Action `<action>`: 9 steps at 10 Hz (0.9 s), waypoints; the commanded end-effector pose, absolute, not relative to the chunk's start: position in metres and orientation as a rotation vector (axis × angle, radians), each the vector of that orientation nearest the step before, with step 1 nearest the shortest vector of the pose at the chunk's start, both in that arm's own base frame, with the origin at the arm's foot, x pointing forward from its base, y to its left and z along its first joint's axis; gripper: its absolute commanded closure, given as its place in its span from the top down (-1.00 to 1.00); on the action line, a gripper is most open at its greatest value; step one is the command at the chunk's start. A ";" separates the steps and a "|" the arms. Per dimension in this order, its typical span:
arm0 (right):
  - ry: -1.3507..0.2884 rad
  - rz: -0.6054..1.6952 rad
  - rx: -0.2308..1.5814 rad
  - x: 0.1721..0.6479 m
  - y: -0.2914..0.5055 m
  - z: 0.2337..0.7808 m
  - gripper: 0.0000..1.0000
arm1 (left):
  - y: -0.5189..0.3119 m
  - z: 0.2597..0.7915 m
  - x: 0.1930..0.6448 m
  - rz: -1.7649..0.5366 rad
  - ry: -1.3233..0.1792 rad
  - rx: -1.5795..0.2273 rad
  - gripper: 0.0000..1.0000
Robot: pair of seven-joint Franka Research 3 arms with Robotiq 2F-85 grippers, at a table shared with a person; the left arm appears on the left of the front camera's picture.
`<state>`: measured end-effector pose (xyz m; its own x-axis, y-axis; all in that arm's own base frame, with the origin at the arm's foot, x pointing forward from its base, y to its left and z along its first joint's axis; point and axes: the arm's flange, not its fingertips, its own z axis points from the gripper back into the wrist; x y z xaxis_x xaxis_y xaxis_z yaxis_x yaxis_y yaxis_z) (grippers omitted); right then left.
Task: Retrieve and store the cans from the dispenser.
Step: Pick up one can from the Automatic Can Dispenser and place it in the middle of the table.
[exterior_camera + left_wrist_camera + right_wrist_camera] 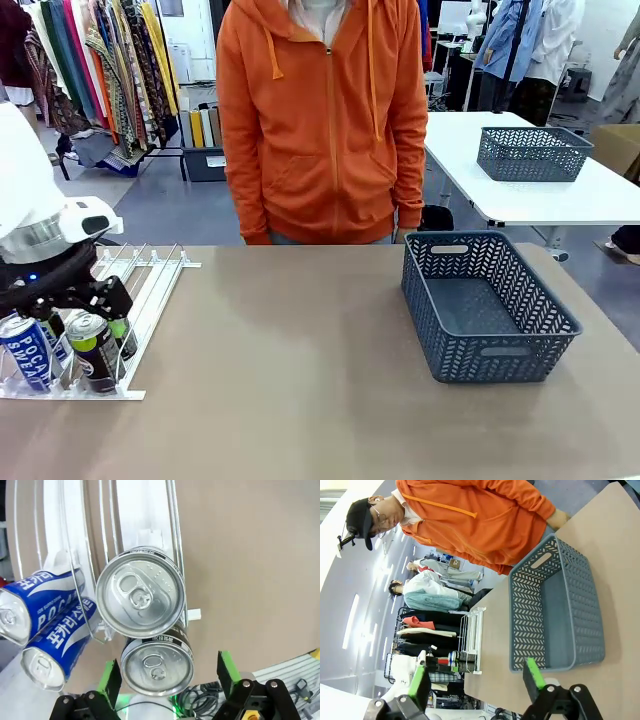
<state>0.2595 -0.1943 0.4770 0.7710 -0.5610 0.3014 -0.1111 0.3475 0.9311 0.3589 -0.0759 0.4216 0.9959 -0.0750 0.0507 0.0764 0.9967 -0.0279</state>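
Note:
The white rail dispenser [150,285] lies at the table's left; its front end holds several cans. A blue Pocari Sweat can [25,352] stands beside a dark can with a yellow-green label [93,350]. My left gripper [90,315] hangs right over them. In the left wrist view the left gripper [167,680] is open, its green pads [110,680] on either side of the nearest dark can [157,662] and apart from it. A second dark can [140,597] lies behind it, and two blue cans [55,650] lie to the left. My right gripper [476,677] is open and holds nothing.
A dark grey lattice basket [440,270] stands on the table's right half, also seen as the basket [520,610] in the right wrist view. A person in an orange hoodie [320,120] stands at the far edge. A second basket [530,152] sits on a white table behind.

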 end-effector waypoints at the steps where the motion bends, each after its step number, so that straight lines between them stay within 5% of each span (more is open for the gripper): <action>1: -0.677 -0.322 1.218 0.262 -0.196 0.482 1.00 | -0.075 0.417 0.356 -0.038 -0.049 -0.015 1.00; 6: -0.677 -0.322 1.218 0.262 -0.196 0.482 1.00 | -0.075 0.414 0.361 -0.008 -0.055 0.005 1.00; 7: -0.677 -0.322 1.218 0.262 -0.196 0.482 1.00 | -0.074 0.413 0.361 -0.004 -0.066 0.031 -0.20; 8: -0.677 -0.322 1.218 0.262 -0.196 0.482 1.00 | -0.073 0.414 0.360 0.010 -0.097 0.041 -1.00; 9: -0.677 -0.322 1.218 0.262 -0.196 0.482 1.00 | -0.073 0.413 0.361 0.009 -0.094 0.034 -1.00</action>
<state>0.2595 -0.1943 0.4770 0.7710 -0.5610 0.3014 -0.1111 0.3475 0.9311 0.3636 -0.0729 0.4202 0.9972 -0.0170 0.0726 0.0165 0.9998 0.0073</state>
